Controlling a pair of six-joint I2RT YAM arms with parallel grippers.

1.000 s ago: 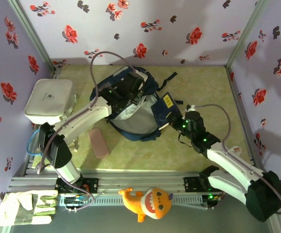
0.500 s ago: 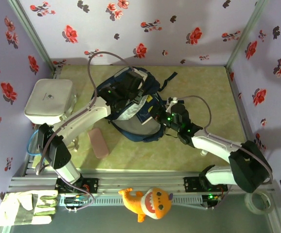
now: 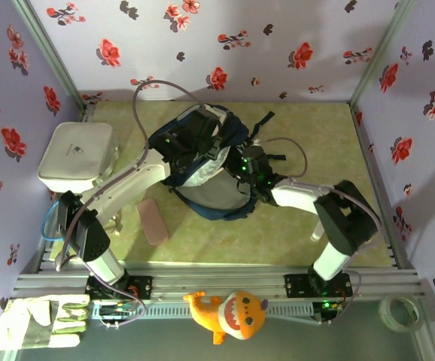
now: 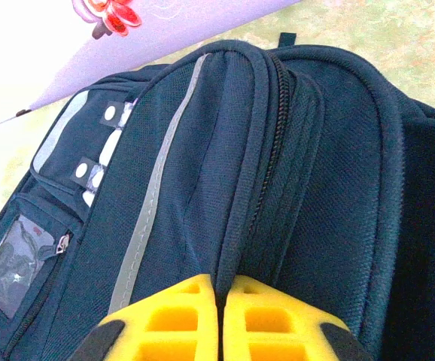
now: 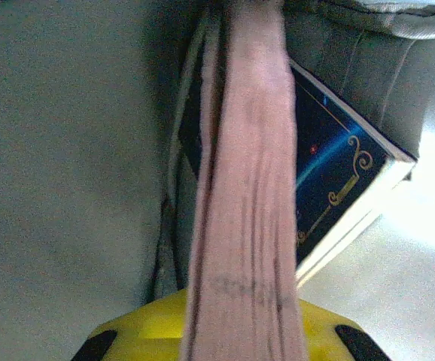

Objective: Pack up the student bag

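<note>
**Figure. Bag and both grippers, seen from above and from each wrist.**

The large navy-blue fabric backpack point(image 3: 229, 203) lies near the middle of the yellow-green table surface point(image 3: 315, 135), between the two arms. From above it is the largest item, with dark straps trailing toward the far right. Its mouth gapes upward and shows pale grey lining.

In the left wrist view the backpack point(image 4: 330, 150) shows:
- a pale grey-white stripe along one panel;
- a closed zip beside a rounded ridge of cloth;
- a grey patch and a small clear window pocket at the lower left.

Its long axis runs from the flowered back wall toward the arm bases, leaning slightly to the right at the near end (which end is the top cannot be told).

The left gripper point(image 4: 219, 320) sits at the far part of the bag. Its yellow fingers are pressed together on the ridge of navy cloth.

The right gripper point(image 5: 240, 331) reaches into the opening from the right point(image 3: 246, 167). It is clamped on a dark-blue book with pinkish page edges, held edge-on.

Just beside that item, against the grey lining, stands another dark-blue book with gold scrollwork and white page edges point(image 5: 330, 173).
</note>
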